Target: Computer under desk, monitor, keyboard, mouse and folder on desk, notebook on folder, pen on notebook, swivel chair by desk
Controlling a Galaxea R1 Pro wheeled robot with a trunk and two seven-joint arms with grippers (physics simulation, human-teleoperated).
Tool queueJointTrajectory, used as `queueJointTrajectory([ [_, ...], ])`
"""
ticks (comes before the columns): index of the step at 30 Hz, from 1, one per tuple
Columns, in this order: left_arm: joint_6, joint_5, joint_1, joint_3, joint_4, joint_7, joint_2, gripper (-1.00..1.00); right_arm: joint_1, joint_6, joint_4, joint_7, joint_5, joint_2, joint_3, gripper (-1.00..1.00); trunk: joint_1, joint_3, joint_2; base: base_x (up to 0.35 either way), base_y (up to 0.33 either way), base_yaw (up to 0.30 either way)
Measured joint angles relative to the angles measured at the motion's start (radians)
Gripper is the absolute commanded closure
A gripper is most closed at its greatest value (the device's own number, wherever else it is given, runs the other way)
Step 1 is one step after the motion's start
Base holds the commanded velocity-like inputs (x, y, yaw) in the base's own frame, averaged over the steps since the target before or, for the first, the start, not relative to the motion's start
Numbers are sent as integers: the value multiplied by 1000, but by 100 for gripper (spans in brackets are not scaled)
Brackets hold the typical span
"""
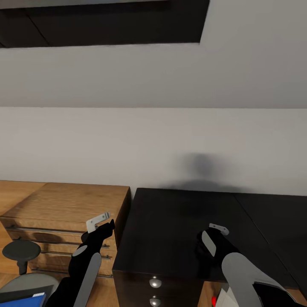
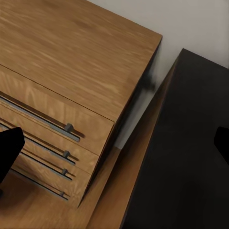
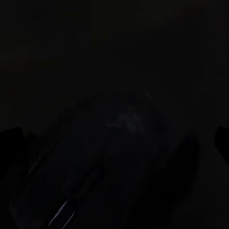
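Note:
The black desk [image 1: 179,221] fills the lower right of the head view, its drawer unit with silver knobs [image 1: 155,282] at the front. My right gripper [image 1: 212,237] hangs low over the desktop. In the right wrist view the black mouse [image 3: 109,162] lies very close, between the spread fingertips [image 3: 10,139] of that open gripper [image 3: 114,138]. My left gripper [image 1: 103,225] is open and empty above the gap between desk and wooden chest. The swivel chair [image 1: 25,279] shows at the bottom left, with the blue folder [image 1: 23,300] on its seat.
A wooden chest of drawers [image 1: 64,213] stands left of the desk against the white wall, a narrow floor gap [image 2: 129,167] between them. A white object with a red spot [image 1: 221,298] sits at the bottom edge beside the drawer unit.

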Motion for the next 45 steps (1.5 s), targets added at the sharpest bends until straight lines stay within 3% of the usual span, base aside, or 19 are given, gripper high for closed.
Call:
queueJointTrajectory([
  [11, 0, 0, 0, 0, 0, 0, 1, -100, 0, -1, 0, 0, 0, 0, 0, -100, 0, 0, 0, 0, 0, 0],
  [12, 0, 0, 0, 0, 0, 0, 1, -100, 0, -1, 0, 0, 0, 0, 0, 100, 0, 0, 0, 0, 0, 0],
  [45, 0, -1, 0, 1, 0, 0, 1, -100, 0, -31, -4, 5, -1, 1, 3, 100, 0, 0, 0, 0, 0, 0],
])
